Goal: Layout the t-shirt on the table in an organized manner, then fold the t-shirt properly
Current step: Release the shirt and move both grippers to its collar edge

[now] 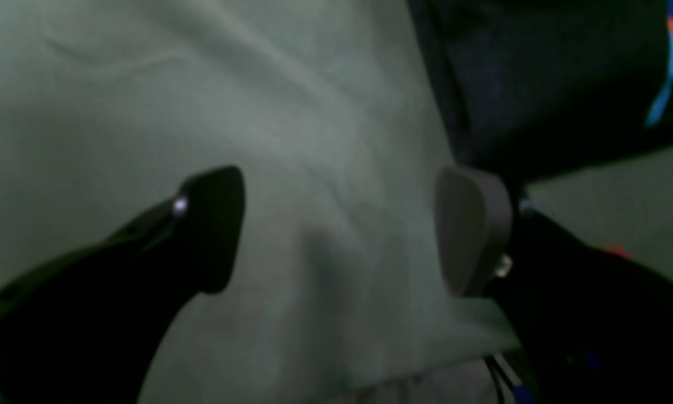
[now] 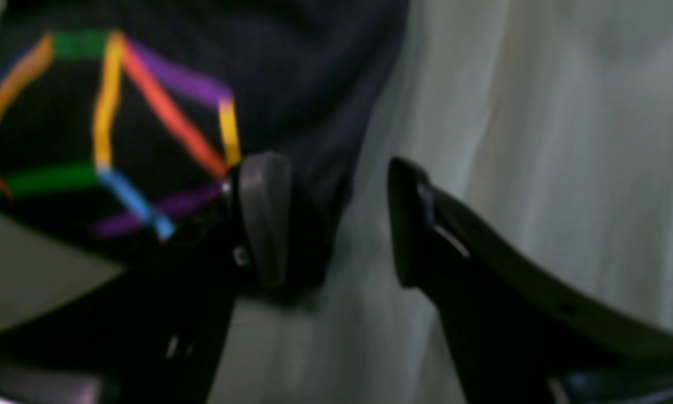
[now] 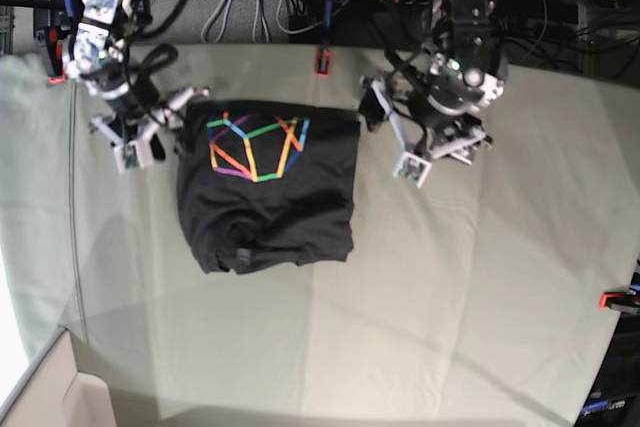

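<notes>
Base view first: nearest the camera, the lower half of the frame is bare pale bench (image 3: 420, 327) cloth with faint creases, and a red clamp (image 3: 612, 299) at the right edge. Moving up, the t-shirt (image 3: 268, 209) lies left of centre, already a compact dark rectangle, rainbow print (image 3: 255, 145) facing up at its far end, a lumpy fold along its near edge. Its long axis runs near-to-far.

Further back, both arms flank that far end. The right pincer (image 3: 135, 147) sits just beside the shirt's upper-left corner; the left pincer (image 3: 428, 159) hangs off the upper-right corner, a little further away. So the right arm looks the nearer one.

Right wrist view: the right pincer (image 2: 336, 224) is moderately parted and holds nothing, one pad against the dark fabric edge, print just to the left in frame. Left wrist view: the left pincer (image 1: 336, 230) is spread wide and unladen over bare cloth, shirt at upper right.

My read: the next fold needs both far corners taken, shirt lying inward of each pincer.
</notes>
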Available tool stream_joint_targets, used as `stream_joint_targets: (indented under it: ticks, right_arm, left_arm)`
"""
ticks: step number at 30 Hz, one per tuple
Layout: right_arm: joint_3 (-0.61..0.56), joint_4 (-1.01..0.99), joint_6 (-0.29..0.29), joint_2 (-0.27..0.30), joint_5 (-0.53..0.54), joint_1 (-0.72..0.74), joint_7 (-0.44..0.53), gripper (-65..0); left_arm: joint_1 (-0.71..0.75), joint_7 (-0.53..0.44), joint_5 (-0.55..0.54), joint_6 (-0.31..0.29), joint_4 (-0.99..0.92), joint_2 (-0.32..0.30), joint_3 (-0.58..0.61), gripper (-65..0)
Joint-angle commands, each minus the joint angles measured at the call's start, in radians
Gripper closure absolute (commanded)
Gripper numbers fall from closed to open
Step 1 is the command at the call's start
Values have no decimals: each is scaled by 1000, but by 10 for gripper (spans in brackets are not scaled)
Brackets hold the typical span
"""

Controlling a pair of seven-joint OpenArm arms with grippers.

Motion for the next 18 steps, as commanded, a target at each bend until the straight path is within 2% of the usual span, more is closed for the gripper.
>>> stream_joint_targets:
  ticks: [1, 8, 12, 18]
  right_arm:
    - [0, 17, -4, 3, 19, 6, 33, -309]
    - [0, 17, -4, 6, 19, -23, 33, -395]
    - [-1, 12, -4, 6, 19, -37, 33, -395]
    - [-3, 11, -4, 6, 19, -41, 33, -394]
  left_arm:
    - [-8, -18, -7, 5, 11, 4, 1, -512]
    - [-21, -21, -18, 5, -76, 4, 0, -513]
    - [-58, -21, -102, 8, -165, 4, 1, -513]
    - [-75, -21, -176, 14, -190, 4, 3, -512]
